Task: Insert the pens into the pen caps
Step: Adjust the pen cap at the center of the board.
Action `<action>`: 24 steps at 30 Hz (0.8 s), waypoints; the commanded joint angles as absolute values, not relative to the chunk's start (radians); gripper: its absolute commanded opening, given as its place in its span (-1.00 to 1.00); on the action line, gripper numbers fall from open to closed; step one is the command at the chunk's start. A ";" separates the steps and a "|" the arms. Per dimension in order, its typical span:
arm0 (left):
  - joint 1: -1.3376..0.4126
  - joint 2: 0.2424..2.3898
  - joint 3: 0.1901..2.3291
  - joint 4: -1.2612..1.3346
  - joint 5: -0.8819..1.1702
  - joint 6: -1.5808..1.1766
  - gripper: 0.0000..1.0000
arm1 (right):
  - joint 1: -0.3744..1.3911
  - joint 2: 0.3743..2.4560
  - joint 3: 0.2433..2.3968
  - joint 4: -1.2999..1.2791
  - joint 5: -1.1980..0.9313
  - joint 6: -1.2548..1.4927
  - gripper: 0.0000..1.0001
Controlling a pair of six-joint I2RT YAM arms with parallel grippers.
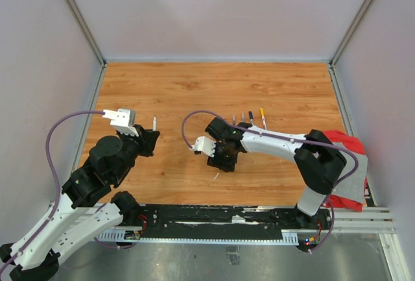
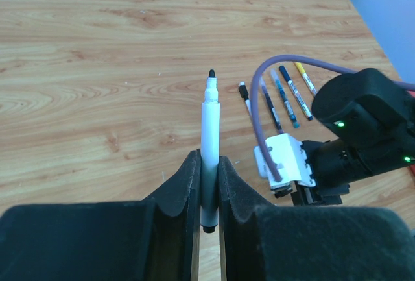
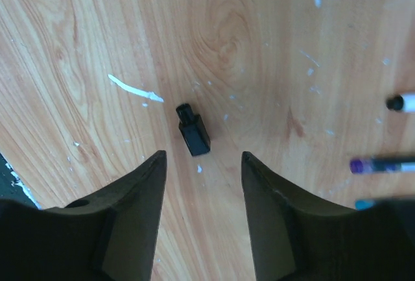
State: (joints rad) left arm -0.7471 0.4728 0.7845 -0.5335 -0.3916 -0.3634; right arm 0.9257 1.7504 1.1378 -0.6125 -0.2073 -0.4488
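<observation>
The right gripper (image 3: 202, 159) hangs spread just above the black cap (image 3: 193, 130) on the tabletop (image 3: 272, 47), apparently to grasp it. Well apart from that cap, the left gripper (image 2: 207, 171) clamps a white pen (image 2: 211, 125), tip outward for capping.

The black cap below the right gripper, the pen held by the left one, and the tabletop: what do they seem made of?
Black cap: probably moulded plastic, matte, with crisp edges. Pen: smooth white barrel with sheen, likely plastic; dark pointed tip, perhaps felt. Tabletop: orange-brown wood grain, lightly scratched; solid wood or laminate, I cannot tell.
</observation>
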 commanded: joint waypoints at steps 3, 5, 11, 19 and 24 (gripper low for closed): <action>-0.741 0.473 0.776 -0.518 -0.391 -0.352 -0.98 | 0.930 1.607 1.042 -0.454 -0.053 -0.240 0.26; -0.741 0.473 0.777 -0.520 -0.394 -0.354 -0.99 | 0.929 1.583 1.018 -0.411 0.025 -0.157 0.39; -0.741 0.466 0.776 -0.521 -0.398 -0.355 -0.98 | 0.930 1.502 0.977 -0.363 0.220 0.209 0.65; -0.741 0.465 0.775 -0.521 -0.397 -0.355 -0.97 | 0.957 1.483 0.983 -0.441 0.288 0.784 0.77; -0.741 0.465 0.775 -0.519 -0.393 -0.354 -0.97 | 0.992 1.473 1.008 -0.620 0.391 1.217 0.77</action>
